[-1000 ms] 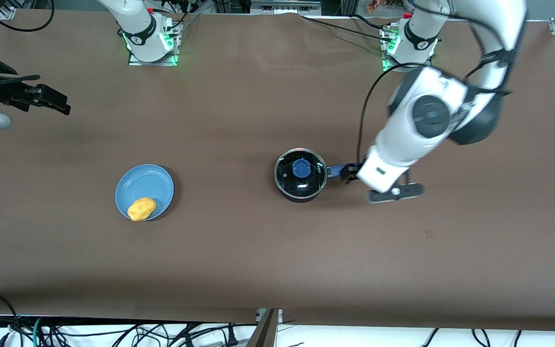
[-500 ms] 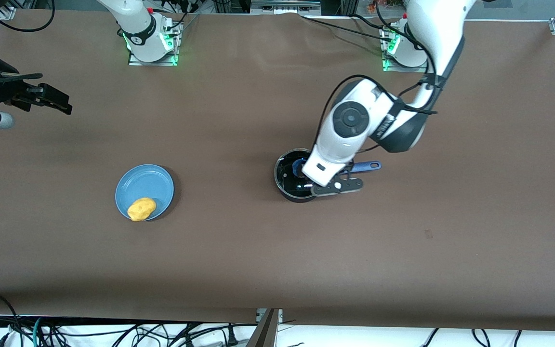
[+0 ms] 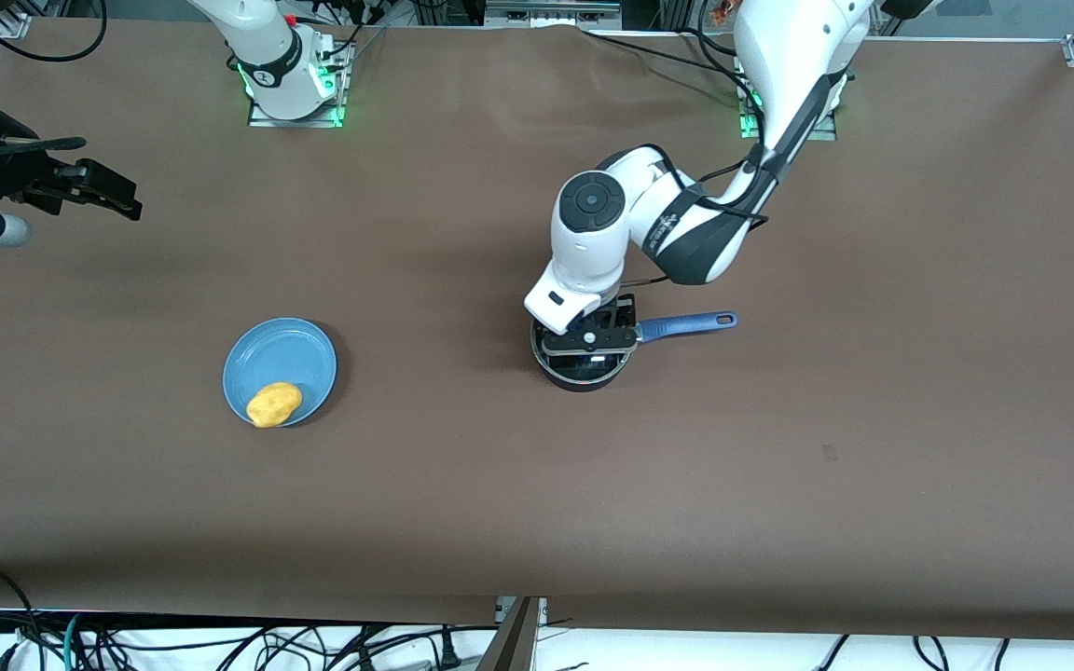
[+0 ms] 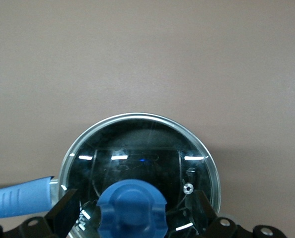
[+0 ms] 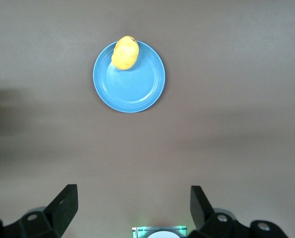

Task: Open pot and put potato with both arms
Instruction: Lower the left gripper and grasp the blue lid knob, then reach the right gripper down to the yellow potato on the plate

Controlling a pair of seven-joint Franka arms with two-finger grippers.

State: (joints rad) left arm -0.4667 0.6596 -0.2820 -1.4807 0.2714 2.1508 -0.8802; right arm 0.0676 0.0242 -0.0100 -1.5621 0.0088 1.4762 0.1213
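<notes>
The black pot [image 3: 582, 373] stands mid-table with its blue handle [image 3: 686, 326] pointing toward the left arm's end. Its glass lid [image 4: 137, 144] is on, with the blue knob [image 4: 131, 208] in the middle. My left gripper [image 3: 590, 337] hangs right over the lid, open, its fingers [image 4: 63, 214] on either side of the knob and apart from it. The yellow-orange potato [image 3: 273, 403] lies on the rim of a light-blue plate [image 3: 283, 359] toward the right arm's end; it also shows in the right wrist view [image 5: 125, 52]. My right gripper [image 3: 103, 194] waits open and empty, up high at that end.
The brown table [image 3: 500, 503] carries only the pot and the plate [image 5: 137, 89]. The arm bases [image 3: 295, 79] stand along the edge farthest from the front camera. Cables hang below the nearest edge.
My left arm has swung from the pot's handle to over the lid, and its gripper now straddles the knob. The right arm, pot, plate and potato have not moved.
</notes>
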